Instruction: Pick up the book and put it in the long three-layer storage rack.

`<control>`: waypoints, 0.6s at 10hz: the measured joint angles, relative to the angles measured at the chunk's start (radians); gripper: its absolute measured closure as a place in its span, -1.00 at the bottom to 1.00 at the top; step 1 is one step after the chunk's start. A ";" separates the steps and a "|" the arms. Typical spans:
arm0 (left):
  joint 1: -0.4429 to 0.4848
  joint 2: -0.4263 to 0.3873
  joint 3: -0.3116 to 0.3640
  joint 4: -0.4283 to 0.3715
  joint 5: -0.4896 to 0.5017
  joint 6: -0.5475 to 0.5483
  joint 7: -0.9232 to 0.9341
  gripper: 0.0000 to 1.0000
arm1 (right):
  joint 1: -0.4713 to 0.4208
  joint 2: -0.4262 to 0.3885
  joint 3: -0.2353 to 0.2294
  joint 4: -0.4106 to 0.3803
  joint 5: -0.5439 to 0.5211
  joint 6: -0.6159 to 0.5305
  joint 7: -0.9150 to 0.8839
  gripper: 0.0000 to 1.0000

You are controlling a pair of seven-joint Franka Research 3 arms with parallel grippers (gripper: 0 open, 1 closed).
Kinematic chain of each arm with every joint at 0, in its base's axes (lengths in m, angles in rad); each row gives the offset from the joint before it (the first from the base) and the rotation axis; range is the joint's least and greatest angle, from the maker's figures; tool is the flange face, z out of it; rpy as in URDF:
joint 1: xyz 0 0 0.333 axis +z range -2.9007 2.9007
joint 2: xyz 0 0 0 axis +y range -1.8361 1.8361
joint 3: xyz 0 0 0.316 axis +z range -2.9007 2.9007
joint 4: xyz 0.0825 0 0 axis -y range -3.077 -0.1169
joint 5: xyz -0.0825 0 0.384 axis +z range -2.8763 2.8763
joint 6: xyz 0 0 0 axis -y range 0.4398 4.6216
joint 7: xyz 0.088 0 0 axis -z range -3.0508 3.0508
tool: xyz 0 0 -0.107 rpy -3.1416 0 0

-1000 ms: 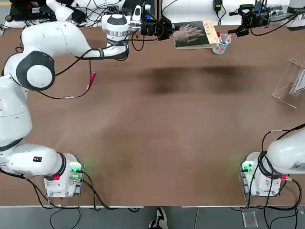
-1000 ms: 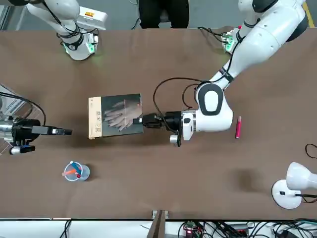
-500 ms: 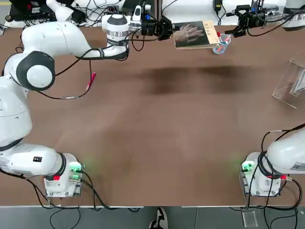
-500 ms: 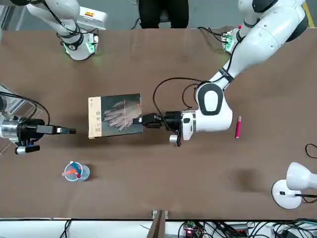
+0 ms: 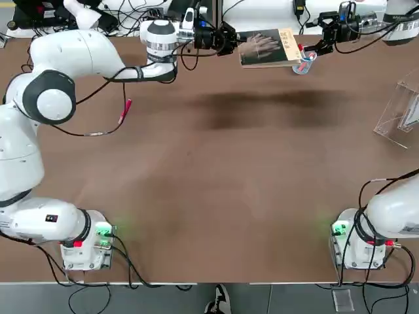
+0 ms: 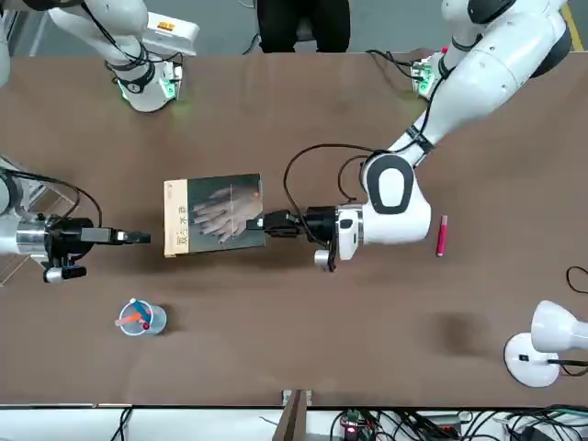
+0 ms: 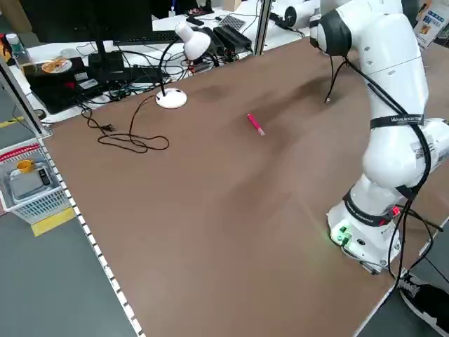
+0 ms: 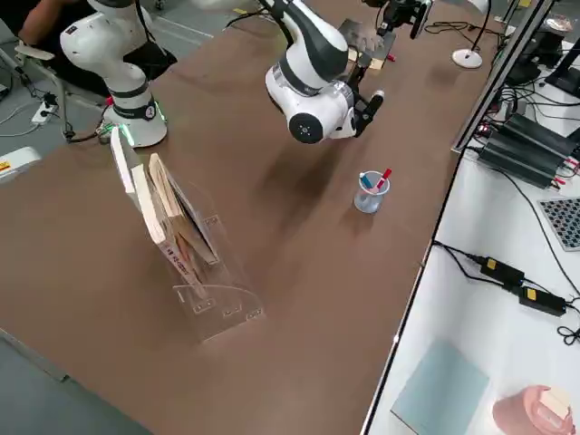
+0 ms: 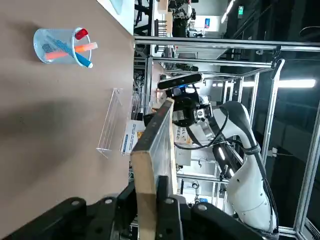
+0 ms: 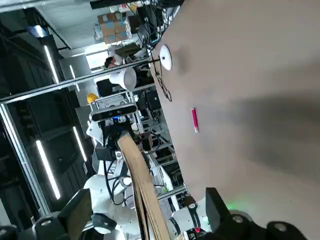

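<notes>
The book (image 5: 264, 47), dark grey with a pale hand and a tan strip, hangs flat above the far side of the table. My left gripper (image 5: 233, 40) is shut on its spine-side edge (image 6: 260, 223); the left wrist view shows the book (image 9: 151, 160) edge-on in the shut fingers. My right gripper (image 6: 140, 238) is open, its tip just short of the tan strip. In the right wrist view the book (image 10: 141, 182) lines up between the spread fingers (image 10: 75, 212). The clear storage rack (image 5: 399, 108) stands at the right edge, with books leaning in it (image 8: 177, 240).
A clear pen cup (image 5: 303, 62) with pens stands on the table under the book's tan end (image 6: 138, 318). A red pen (image 6: 442, 236) lies near the left arm. A white desk lamp (image 6: 537, 347) and its cable sit at the far left corner.
My right gripper has moved in towards the book's tan edge. The left gripper and the book have stayed where they were.
</notes>
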 joint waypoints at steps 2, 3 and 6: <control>0.000 0.000 0.000 0.000 0.000 0.000 0.000 0.92 | 0.011 0.000 0.000 -0.008 0.002 -0.002 -0.001 -1.00; 0.000 0.000 0.000 0.000 0.000 0.000 0.000 0.92 | 0.015 0.000 0.001 -0.012 0.003 -0.007 -0.001 -1.00; 0.000 0.000 0.000 0.000 0.000 0.000 0.000 0.92 | 0.022 0.000 0.002 -0.030 0.016 -0.046 -0.003 -1.00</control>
